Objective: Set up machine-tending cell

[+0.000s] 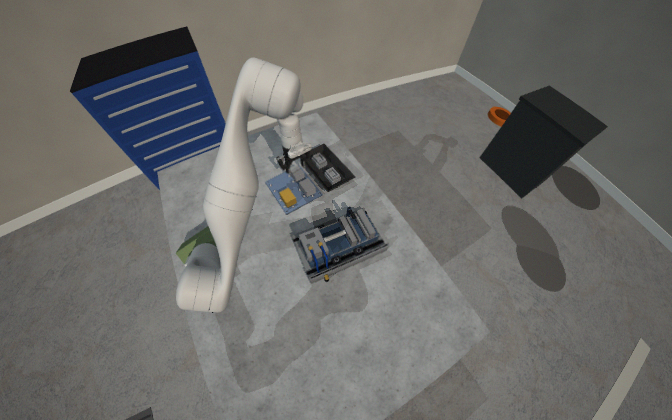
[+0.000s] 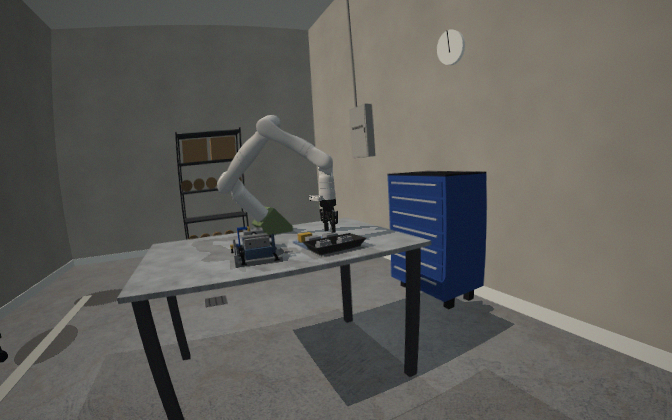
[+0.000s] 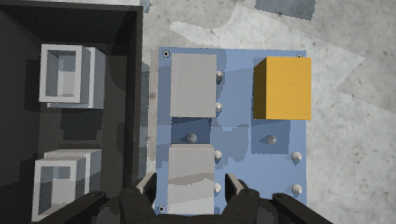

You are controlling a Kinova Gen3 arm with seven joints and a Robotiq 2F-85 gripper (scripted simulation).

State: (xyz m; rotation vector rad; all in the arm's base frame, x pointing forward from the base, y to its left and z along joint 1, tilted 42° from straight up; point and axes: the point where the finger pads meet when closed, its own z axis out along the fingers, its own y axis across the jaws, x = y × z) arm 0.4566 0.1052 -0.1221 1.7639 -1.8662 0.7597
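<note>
In the wrist view the blue infeed plate [image 3: 235, 135] holds two grey aluminium blanks [image 3: 193, 85] [image 3: 191, 177] and one brass blank [image 3: 282, 88], all lying flat between pins. My gripper [image 3: 190, 184] is open. Its fingers stand on either side of the nearer aluminium blank, and I cannot tell whether they touch it. The black outfeed tray [image 3: 70, 110] to the left holds two finished parts [image 3: 70, 75] [image 3: 62, 180], pockets up. The vise [image 1: 336, 239] stands open on the table, apart from the gripper [image 1: 291, 156], and its gap looks empty.
The tray wall [image 3: 137, 100] runs close along the plate's left edge, next to my left finger. Pins [image 3: 218, 155] stand beside the blanks. A blue drawer cabinet [image 1: 150, 109] stands beyond the table. The arm's green base block [image 1: 195, 245] sits at the table's edge.
</note>
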